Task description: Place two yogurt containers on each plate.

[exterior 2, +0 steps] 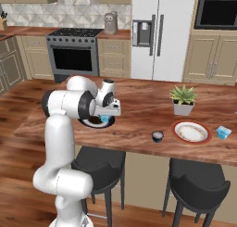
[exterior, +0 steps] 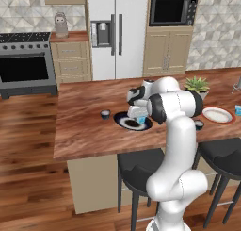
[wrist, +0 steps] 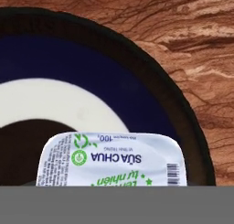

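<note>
two plates, four yogurt containers

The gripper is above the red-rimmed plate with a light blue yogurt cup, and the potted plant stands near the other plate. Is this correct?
Not quite. The gripper with the light blue yogurt cup is above the dark navy plate, as the hand view shows. The potted plant stands near the red-rimmed plate, not the navy one, as the right base view shows.
</note>
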{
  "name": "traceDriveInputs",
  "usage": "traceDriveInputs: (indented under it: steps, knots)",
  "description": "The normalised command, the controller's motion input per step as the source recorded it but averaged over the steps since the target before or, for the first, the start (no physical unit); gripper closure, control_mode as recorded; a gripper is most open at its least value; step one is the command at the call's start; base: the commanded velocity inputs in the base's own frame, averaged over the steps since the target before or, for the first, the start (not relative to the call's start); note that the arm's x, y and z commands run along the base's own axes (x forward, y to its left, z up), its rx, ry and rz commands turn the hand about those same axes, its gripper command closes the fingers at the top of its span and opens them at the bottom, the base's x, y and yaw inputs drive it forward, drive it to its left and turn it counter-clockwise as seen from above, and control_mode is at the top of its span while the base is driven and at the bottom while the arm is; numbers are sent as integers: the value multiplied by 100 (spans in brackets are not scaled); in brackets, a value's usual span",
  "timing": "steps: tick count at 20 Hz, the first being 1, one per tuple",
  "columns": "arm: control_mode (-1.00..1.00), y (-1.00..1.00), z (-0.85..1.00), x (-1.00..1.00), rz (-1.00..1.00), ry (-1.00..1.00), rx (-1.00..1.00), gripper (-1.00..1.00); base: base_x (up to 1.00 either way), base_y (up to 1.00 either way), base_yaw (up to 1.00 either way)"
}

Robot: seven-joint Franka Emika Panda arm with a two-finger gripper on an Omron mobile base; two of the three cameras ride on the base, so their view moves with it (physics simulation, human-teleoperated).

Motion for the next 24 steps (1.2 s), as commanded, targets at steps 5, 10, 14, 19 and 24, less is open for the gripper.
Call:
traceDriveInputs:
  steps: [5, 10, 14, 19, 24]
  knots:
    - [-100, 5, -3, 0, 1, 0, -1, -100, 0, 0, 0]
    - [-100, 5, 16, -17, 0, 0, -1, -100, 0, 0, 0]
    - [-100, 0, 40, -39, 0, -1, -2, -100, 0, 0, 0]
    - [-100, 0, 41, -32, 0, 0, 0, -100, 0, 0, 0]
    - [-100, 0, 38, -41, 0, -2, -2, -100, 0, 0, 0]
